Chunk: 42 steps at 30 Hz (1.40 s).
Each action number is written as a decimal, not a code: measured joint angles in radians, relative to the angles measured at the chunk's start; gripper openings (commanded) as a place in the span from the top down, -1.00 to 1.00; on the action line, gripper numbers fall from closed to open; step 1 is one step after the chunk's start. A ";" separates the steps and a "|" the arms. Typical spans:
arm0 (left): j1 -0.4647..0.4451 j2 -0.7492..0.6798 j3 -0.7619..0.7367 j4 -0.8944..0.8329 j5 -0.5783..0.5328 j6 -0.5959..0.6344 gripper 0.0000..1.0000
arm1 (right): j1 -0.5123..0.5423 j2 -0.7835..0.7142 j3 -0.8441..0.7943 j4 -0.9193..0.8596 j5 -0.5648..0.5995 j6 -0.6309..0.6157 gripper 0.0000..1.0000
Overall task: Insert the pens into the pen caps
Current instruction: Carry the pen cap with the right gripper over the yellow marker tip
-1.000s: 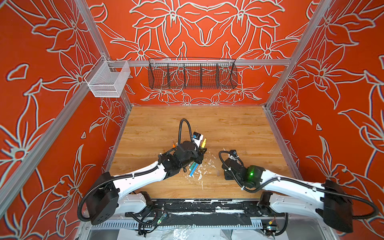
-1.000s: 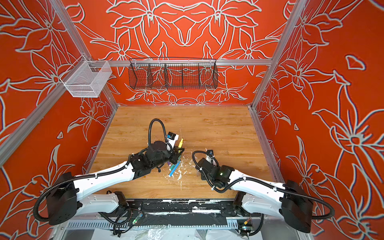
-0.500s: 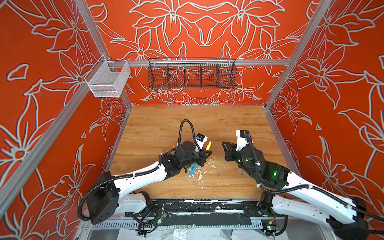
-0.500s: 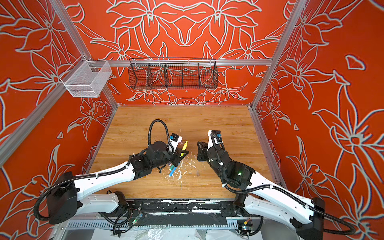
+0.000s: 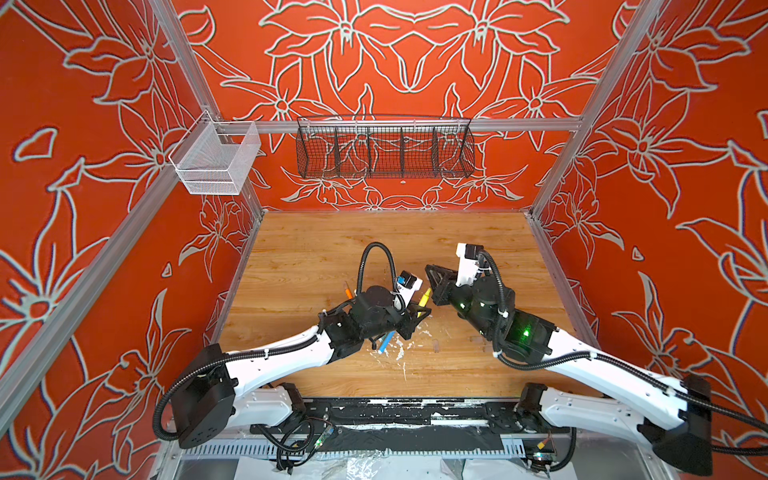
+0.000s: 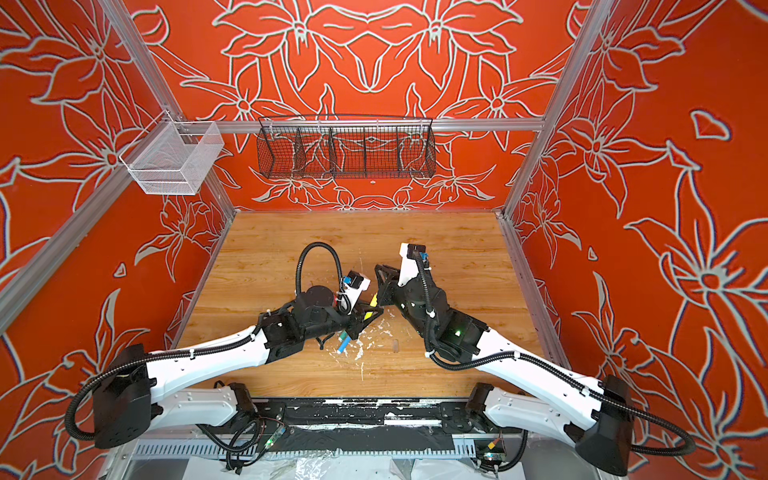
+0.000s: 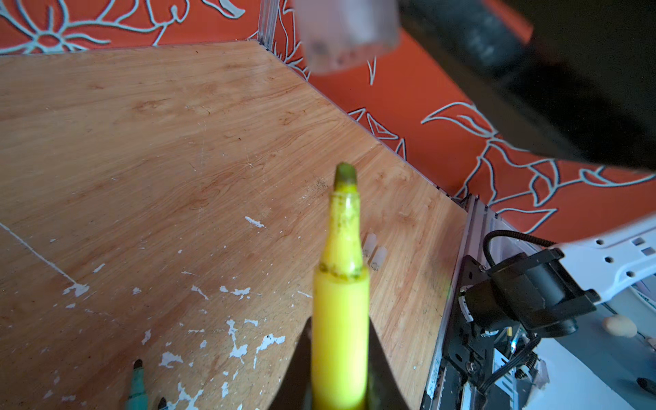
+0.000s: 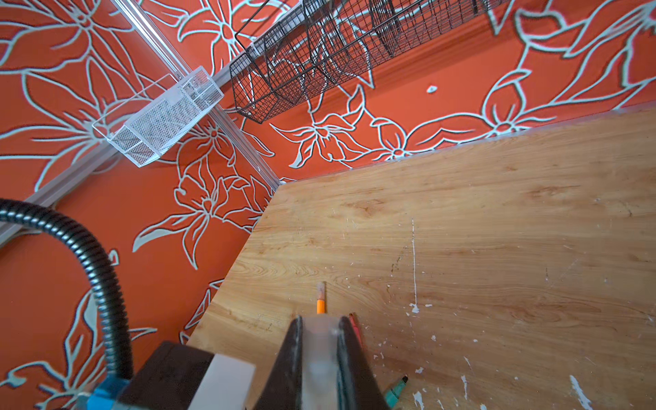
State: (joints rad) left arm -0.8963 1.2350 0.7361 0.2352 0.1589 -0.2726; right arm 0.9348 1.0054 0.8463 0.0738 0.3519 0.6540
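My left gripper (image 7: 340, 330) is shut on a yellow pen (image 7: 340, 284). The pen's stained tip is bare and points up and away from the jaws. In both top views the yellow pen (image 5: 424, 297) (image 6: 374, 298) sticks out of the left gripper (image 5: 417, 311) toward the right gripper (image 5: 432, 287). My right gripper (image 8: 319, 323) is shut on a clear pen cap (image 8: 319, 355). In the left wrist view that cap (image 7: 346, 35) hangs blurred a short way beyond the pen's tip, apart from it. Two more clear caps (image 7: 373, 250) lie on the table behind the pen.
A blue pen (image 5: 384, 343) lies under the left wrist among white flecks. An orange pen (image 8: 320, 301), a pinkish pen (image 8: 355, 330) and a green pen (image 8: 395, 387) lie on the wooden table (image 5: 374, 249). A white mesh basket (image 5: 216, 162) hangs on the left rail and a black wire basket (image 5: 384, 147) on the back rail.
The right arm has risen from the table and swung left and back, bringing its gripper with the cap up to the yellow pen's tip. The left gripper has shifted slightly right.
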 measured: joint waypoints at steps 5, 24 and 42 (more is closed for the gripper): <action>-0.001 -0.018 -0.008 0.006 -0.006 0.005 1.00 | 0.000 0.003 -0.002 0.027 -0.001 0.007 0.93; -0.001 -0.042 -0.027 0.006 -0.084 0.007 1.00 | 0.000 -0.003 -0.106 0.111 -0.036 0.086 1.00; 0.007 -0.042 -0.034 -0.039 -0.106 -0.055 1.00 | 0.053 0.001 -0.238 0.282 -0.028 0.196 1.00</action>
State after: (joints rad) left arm -0.8890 1.1931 0.7021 0.1967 0.0528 -0.3279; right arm 0.9874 1.0065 0.6083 0.3557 0.3241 0.8497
